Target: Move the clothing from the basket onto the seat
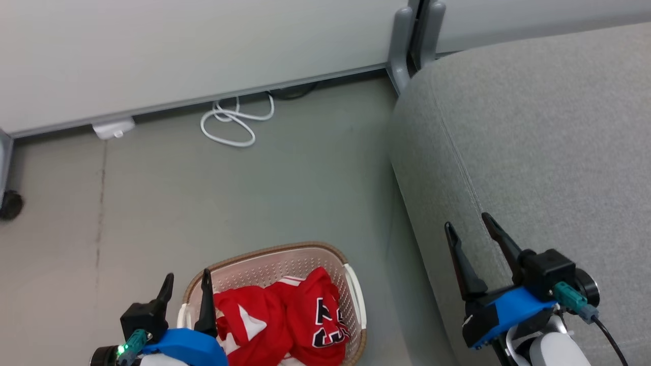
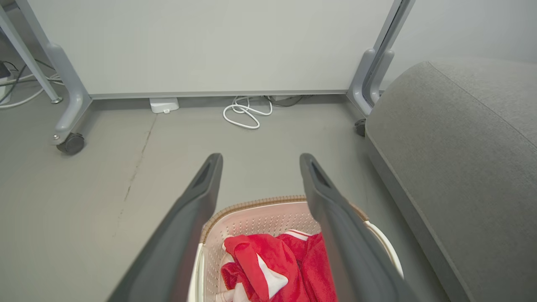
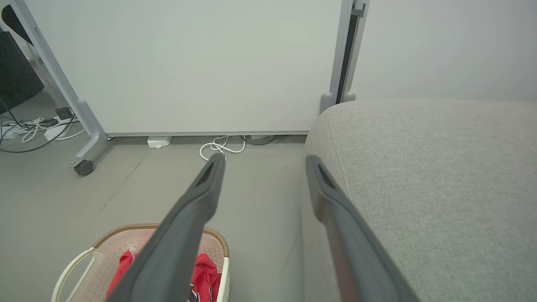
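Observation:
The cream basket [image 1: 285, 262] with a brown rim stands on the floor at the bottom of the head view. Red clothing [image 1: 285, 315] with white trim and black-and-white lettering lies crumpled inside it. My left gripper [image 1: 187, 282] hovers open over the basket's left rim, nothing between its fingers. The left wrist view looks down between those fingers [image 2: 184, 222] at the clothing [image 2: 277, 264] in the basket [image 2: 251, 214]. The big grey seat [image 1: 549, 142] fills the right side. My right gripper [image 1: 467, 226] stands open above the seat's front-left edge, holding nothing. The basket [image 3: 105, 247] and seat [image 3: 440, 176] show in the right wrist view.
A white partition panel [image 1: 193, 46] on grey wheeled feet [image 2: 69, 142] runs along the back. A coiled white cable [image 1: 234, 119] and a small white box [image 1: 113, 128] lie on the floor at its base. More cables [image 3: 29, 126] lie far left. Bare grey floor separates basket and panel.

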